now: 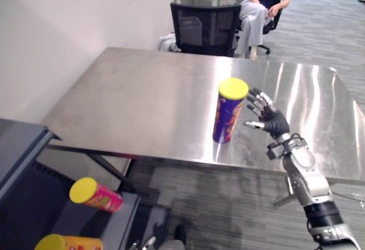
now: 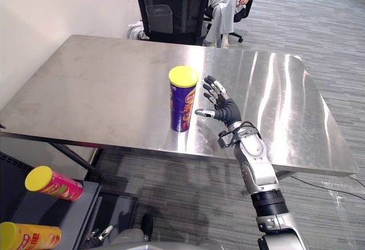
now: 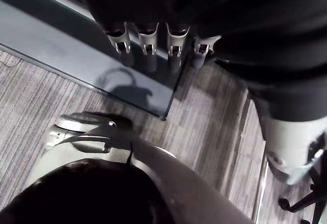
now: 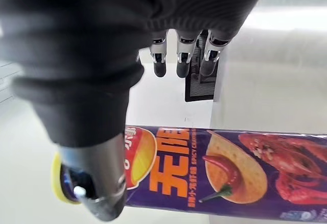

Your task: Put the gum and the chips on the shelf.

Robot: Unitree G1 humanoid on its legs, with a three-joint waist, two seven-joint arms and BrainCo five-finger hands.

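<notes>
Purple chip can (image 1: 230, 113) is stood upright on the table (image 1: 131, 96), near its front edge. Right hand (image 1: 267, 117) is held just beside it, fingers spread apart, thumb toward the can, nothing touched. Grasp is best taken at mid-height and closed evenly, so the tall can is not tipped. Left hand (image 3: 148, 37) is held low by the shelf (image 1: 122, 218), fingers straight.
</notes>
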